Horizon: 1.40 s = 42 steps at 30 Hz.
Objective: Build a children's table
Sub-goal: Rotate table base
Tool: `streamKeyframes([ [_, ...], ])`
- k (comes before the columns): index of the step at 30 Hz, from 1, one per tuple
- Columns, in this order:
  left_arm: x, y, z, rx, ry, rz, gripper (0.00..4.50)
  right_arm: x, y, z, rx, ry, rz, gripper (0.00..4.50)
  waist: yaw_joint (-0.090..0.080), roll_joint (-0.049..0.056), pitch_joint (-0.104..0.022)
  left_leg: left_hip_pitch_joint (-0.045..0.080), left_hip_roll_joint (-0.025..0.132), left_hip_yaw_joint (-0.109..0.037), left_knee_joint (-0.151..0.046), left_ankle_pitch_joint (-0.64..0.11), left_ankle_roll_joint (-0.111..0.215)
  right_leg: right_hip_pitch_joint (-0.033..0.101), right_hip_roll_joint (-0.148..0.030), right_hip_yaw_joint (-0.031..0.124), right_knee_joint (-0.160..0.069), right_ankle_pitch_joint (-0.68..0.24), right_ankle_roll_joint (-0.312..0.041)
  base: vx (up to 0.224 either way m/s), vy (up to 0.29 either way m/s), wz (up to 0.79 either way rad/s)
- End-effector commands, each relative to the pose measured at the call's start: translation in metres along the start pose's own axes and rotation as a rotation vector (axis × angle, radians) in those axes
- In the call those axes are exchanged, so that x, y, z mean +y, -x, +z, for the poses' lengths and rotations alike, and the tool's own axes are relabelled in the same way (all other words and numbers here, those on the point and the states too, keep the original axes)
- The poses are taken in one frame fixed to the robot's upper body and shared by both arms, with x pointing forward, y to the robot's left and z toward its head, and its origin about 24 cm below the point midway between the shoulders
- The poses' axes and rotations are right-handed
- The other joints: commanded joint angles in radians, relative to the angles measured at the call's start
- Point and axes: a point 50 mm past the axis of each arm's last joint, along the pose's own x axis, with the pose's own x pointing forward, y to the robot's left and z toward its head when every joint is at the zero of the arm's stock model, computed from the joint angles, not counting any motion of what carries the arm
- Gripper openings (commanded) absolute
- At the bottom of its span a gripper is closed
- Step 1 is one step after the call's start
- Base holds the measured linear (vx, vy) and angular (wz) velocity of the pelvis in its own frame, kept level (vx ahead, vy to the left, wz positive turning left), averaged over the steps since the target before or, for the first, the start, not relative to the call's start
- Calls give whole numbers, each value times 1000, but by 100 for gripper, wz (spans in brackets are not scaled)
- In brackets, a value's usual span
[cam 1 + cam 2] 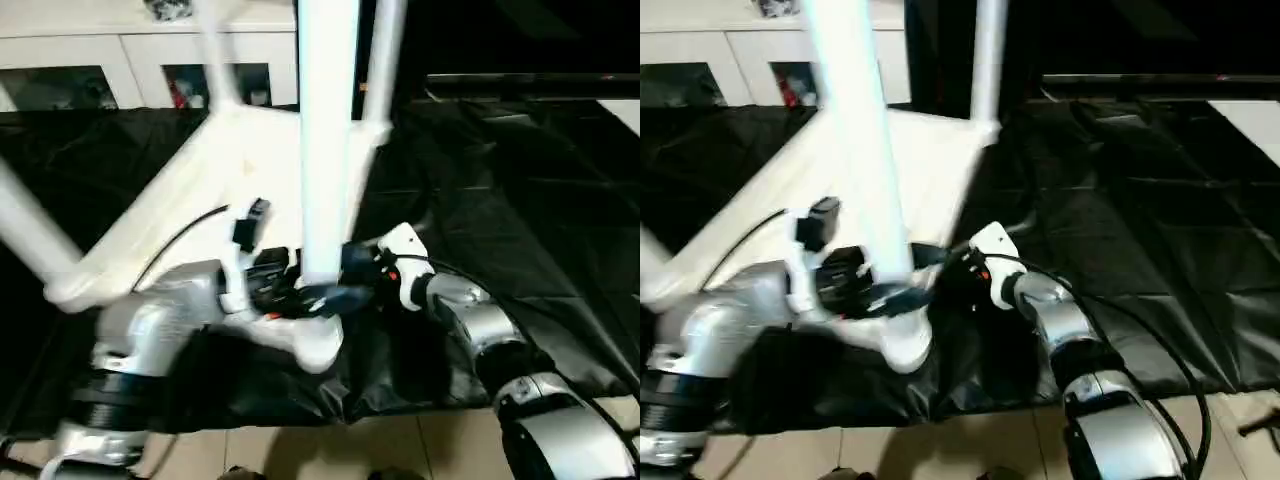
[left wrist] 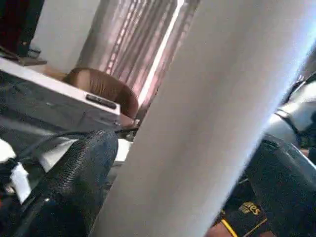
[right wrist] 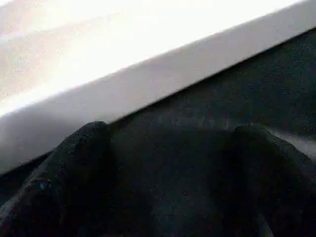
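You had the children's table lying upside down on a black sheet spread over a work table, with its legs pointing up. At the far left stood a white cabinet with glass doors against the back of the room. The left wrist view showed a striped curtain and a brown rounded seat back beyond. Your left gripper was spread wide around the base of the nearest leg, a black finger on either side of it; I could not tell whether the pads pressed on it. Your right gripper, just right of that leg, stood wide open with nothing between its fingers, over the black sheet beside the tabletop's white edge.
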Motion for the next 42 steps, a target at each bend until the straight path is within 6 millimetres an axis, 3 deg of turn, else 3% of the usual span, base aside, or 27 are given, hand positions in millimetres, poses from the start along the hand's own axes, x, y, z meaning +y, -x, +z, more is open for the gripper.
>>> streamKeyframes([
  [1,2,-1,0,0,-36,32,445,-4,1,1,-11,-9,-13,450,7,9,-67,27,23,-4,-68,-245,12,48,-26,15,-62,-143,-271,0,0,0],
  [7,31,-18,-4,56,-204,240,445,0,-4,5,-30,-6,-38,450,11,4,-68,29,21,-11,-73,-291,-12,47,-32,19,-72,-232,-209,0,0,0],
  [10,37,-24,-4,66,-228,258,445,-2,-3,7,-43,-16,-39,450,11,2,-67,26,20,-13,-75,-296,-15,47,-34,19,-75,-259,-195,0,0,0],
  [15,37,-43,-5,59,-268,197,445,-8,3,5,-40,-2,-45,450,8,1,-71,19,20,-11,-70,-252,6,51,-34,18,-72,-202,-218,0,0,0],
  [19,46,-48,-9,96,-344,266,445,-19,11,8,-68,5,-95,450,12,-3,-75,20,20,-9,-64,-215,33,54,-32,16,-66,-133,-232,0,0,0],
  [25,70,-58,-18,173,-486,502,445,-46,34,19,-141,13,-235,450,16,-12,-72,20,19,-10,-65,-235,39,53,-35,17,-77,-191,-194,0,0,0],
  [30,78,-66,-18,168,-515,557,445,-54,47,19,-151,21,-272,450,17,-17,-73,16,15,-10,-62,-235,41,53,-35,15,-83,-234,-180,0,0,0],
  [31,83,-69,-16,176,-556,582,445,-57,57,15,-142,38,-278,450,16,-12,-73,13,14,-12,-62,-229,45,54,-34,15,-82,-230,-176,0,0,0],
  [34,86,-70,-13,162,-581,604,445,-58,67,10,-129,54,-283,450,18,-14,-76,11,14,-13,-61,-215,57,58,-33,13,-79,-187,-178,0,0,0],
  [38,80,-66,-16,178,-528,511,445,-58,81,5,-114,52,-274,450,18,-18,-74,12,14,-11,-59,-221,68,56,-34,13,-83,-204,-191,0,0,0],
  [42,66,-60,-21,188,-429,357,445,-55,88,1,-97,56,-237,450,15,-13,-73,14,18,-10,-61,-235,69,50,-33,13,-80,-216,-222,0,0,0],
])
